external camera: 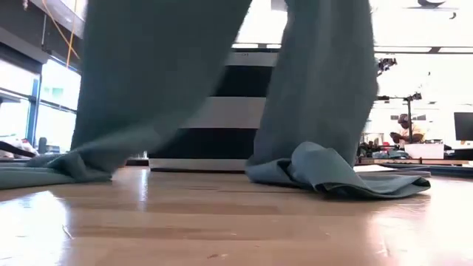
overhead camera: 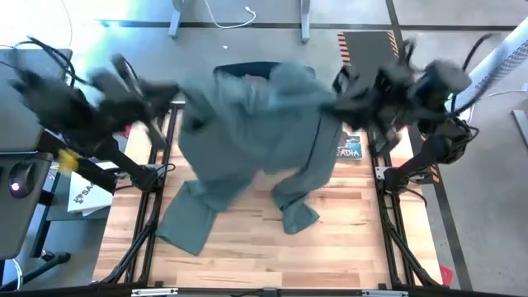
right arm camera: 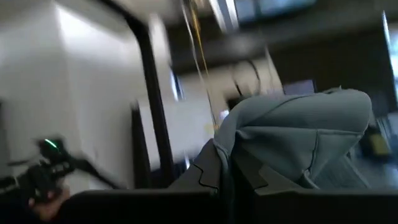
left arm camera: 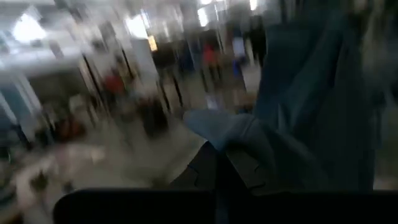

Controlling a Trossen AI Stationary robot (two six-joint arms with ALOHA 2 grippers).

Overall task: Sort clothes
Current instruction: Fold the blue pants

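Both hems of the grey-green garment [external camera: 325, 174] drag on the wooden table [external camera: 222, 222] nearest the low camera, the rest rising out of sight above. From overhead the garment [overhead camera: 256, 132] hangs spread between the two arms, its upper edge stretched across the table's far side and its two lower ends trailing toward the near side. Behind it stands a navy bin with white stripes [external camera: 222, 118], mostly covered from above.

Left gripper [overhead camera: 169, 95] is clamped shut on one top corner of the cloth; the wrist view shows fabric pinched between its fingers [left arm camera: 205, 171]. Right gripper [overhead camera: 342, 99] is likewise closed on the opposite corner, cloth bunched over its fingers [right arm camera: 211, 168]. Each corner sits inside its gripper, the body of the cloth hanging between and below them.

Judged step: the garment is lifted and held open for sorting. The next move calls for laying it down onto the table between the arms; the dragging hems could catch.
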